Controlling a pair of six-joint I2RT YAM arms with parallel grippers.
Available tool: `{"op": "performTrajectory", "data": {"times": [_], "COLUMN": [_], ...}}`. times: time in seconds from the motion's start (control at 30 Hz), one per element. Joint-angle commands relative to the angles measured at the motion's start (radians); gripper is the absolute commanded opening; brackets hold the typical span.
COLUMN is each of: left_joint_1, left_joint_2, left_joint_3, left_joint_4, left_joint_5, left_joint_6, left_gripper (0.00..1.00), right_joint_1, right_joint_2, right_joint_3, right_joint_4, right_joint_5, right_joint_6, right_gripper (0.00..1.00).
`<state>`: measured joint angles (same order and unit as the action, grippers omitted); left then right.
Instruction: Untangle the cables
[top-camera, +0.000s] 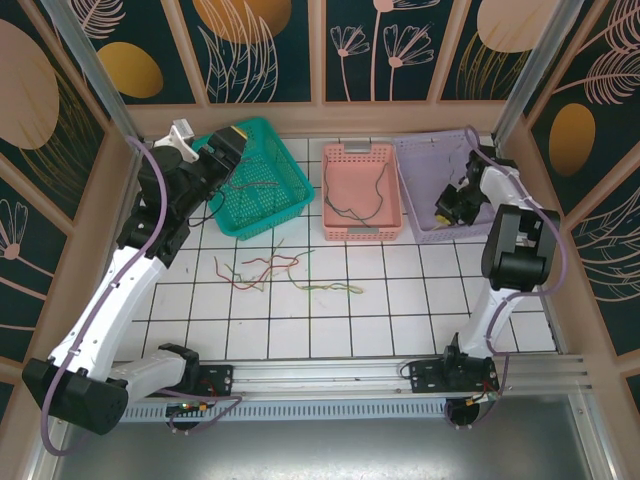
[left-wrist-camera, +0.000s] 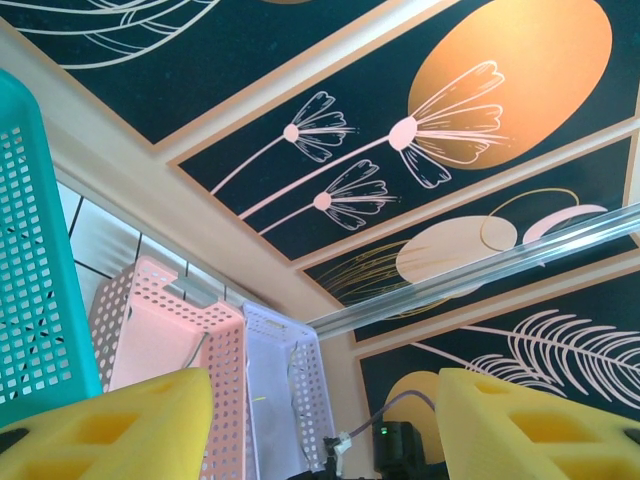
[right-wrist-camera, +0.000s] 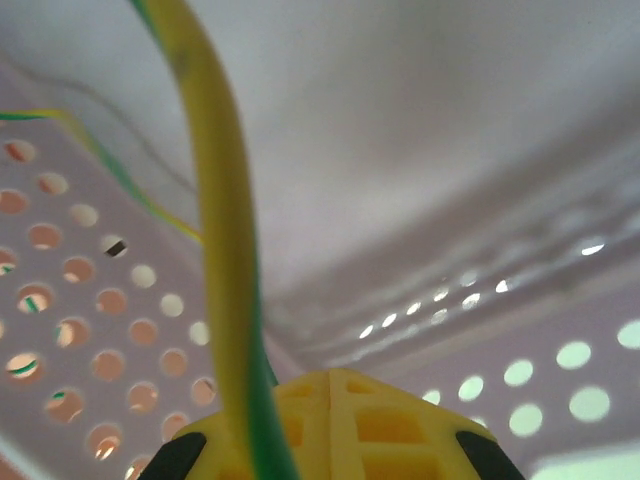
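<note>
Inside lilac perforated plastic basket (top-camera: 430, 145), right gripper (right-wrist-camera: 330, 405) pinches yellow-green cable (right-wrist-camera: 215, 200). Above teal plastic basket (top-camera: 290, 160), left gripper (left-wrist-camera: 325, 420) spread, empty. On white tiled table (top-camera: 400, 310), red and yellow-green cables (top-camera: 262, 268) lie tangled. Roughly half sorted, I'd say.
</note>
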<state>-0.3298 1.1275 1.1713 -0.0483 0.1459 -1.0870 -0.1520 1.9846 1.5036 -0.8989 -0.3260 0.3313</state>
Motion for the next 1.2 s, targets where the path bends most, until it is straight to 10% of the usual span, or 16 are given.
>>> {"op": "performTrajectory", "data": {"times": [0.0, 0.37, 0.87, 1.0, 1.17], "left_joint_1": [-0.006, -0.006, -0.006, -0.006, -0.006], "left_joint_2": [-0.010, -0.015, 0.023, 0.007, -0.036], "left_joint_3": [-0.004, -0.004, -0.039, -0.067, -0.190], "left_joint_4": [0.033, 0.011, -0.173, -0.316, -0.487], "left_joint_5": [-0.005, -0.019, -0.036, -0.061, -0.049], "left_joint_6": [-0.008, -0.006, 0.024, 0.058, 0.080], "left_gripper": [0.60, 0.61, 0.64, 0.63, 0.58], "right_joint_1": [-0.026, -0.021, 0.036, 0.192, 0.659], "right_joint_2": [0.062, 0.052, -0.201, -0.399, -0.629], "right_joint_3": [0.070, 0.185, 0.205, 0.079, -0.236], "right_joint_4": [-0.048, -0.081, -0.073, 0.063, 0.310], "right_joint_5": [-0.019, 0.073, 0.357, 0.381, 0.351], "right_joint_6": [-0.003, 0.012, 0.026, -0.014, -0.099], "right_gripper": [0.00, 0.42, 0.51, 0.51, 0.50]}}
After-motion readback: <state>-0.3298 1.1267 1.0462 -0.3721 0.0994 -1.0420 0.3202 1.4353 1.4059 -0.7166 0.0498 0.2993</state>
